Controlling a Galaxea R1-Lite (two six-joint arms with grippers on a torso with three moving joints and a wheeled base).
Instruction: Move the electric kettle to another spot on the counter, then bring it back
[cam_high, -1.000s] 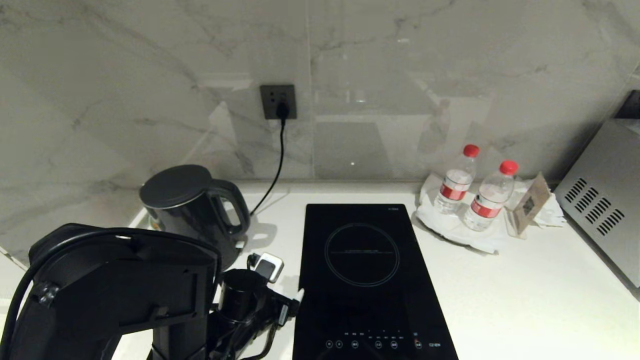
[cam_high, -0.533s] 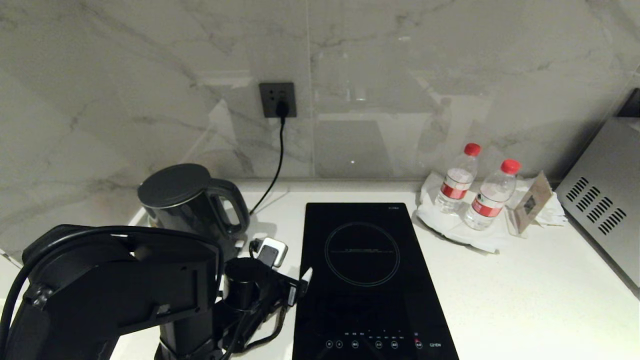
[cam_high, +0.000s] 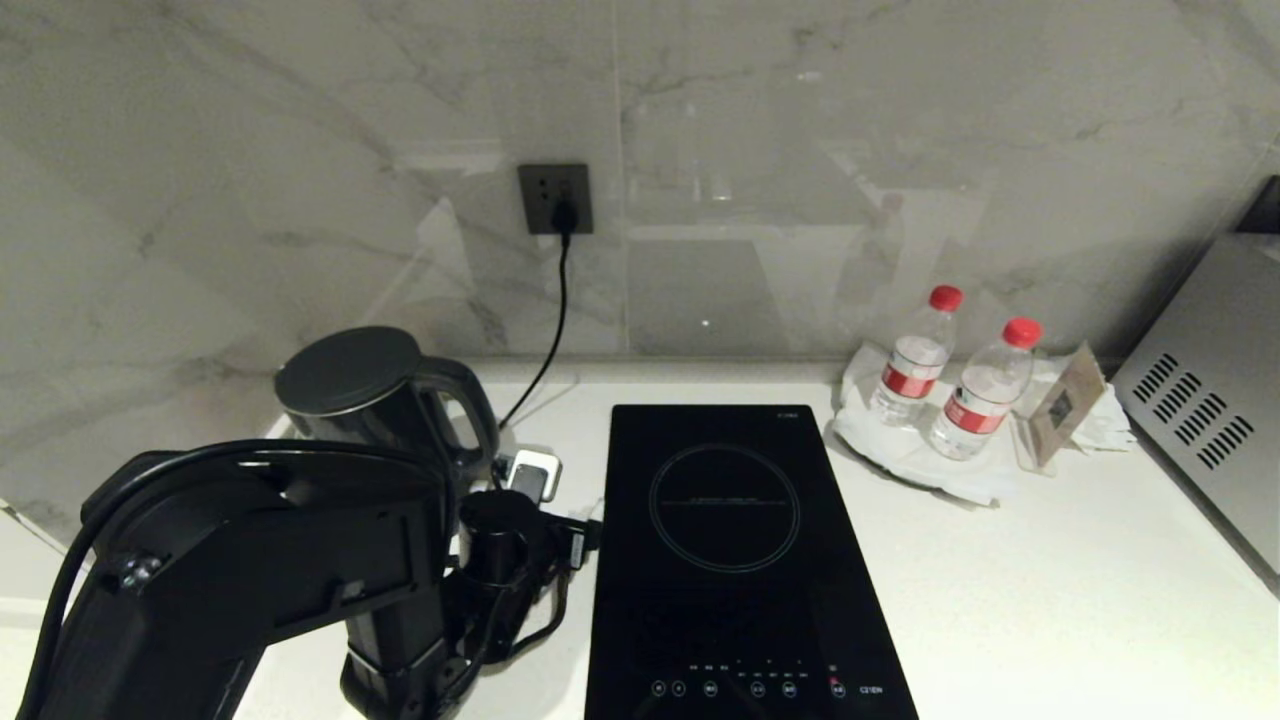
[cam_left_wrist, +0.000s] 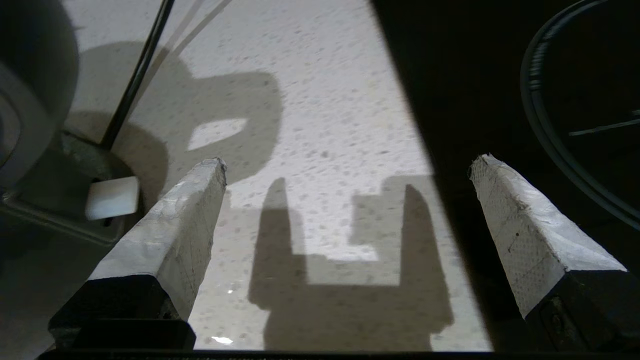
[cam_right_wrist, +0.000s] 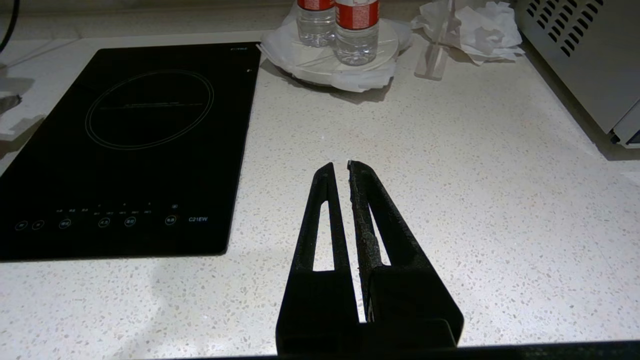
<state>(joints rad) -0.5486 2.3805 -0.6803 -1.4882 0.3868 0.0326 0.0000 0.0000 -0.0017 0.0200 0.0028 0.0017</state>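
The glossy black electric kettle (cam_high: 370, 400) stands upright at the back left of the white speckled counter (cam_high: 1050, 600), its loop handle (cam_high: 472, 420) turned toward the hob. My left gripper (cam_high: 555, 500) hangs just in front of and beside the handle, apart from it. In the left wrist view the left gripper (cam_left_wrist: 348, 161) is wide open with nothing between its white fingers (cam_left_wrist: 175, 230), above the bare counter (cam_left_wrist: 320, 100); the kettle (cam_left_wrist: 25, 60) is at the frame's edge. My right gripper (cam_right_wrist: 339, 164) is shut and empty, parked over the counter (cam_right_wrist: 450, 150).
A black induction hob (cam_high: 730, 540) lies right of the left gripper. A cord (cam_high: 555, 300) runs from the wall socket (cam_high: 556, 200) to the kettle. Two water bottles (cam_high: 915, 360) on a white plate, a card stand (cam_high: 1060, 405) and a silver appliance (cam_high: 1210, 400) fill the back right.
My left arm has reached away from me, bringing the open gripper closer to the kettle's handle. The kettle and the right arm have stayed where they were.
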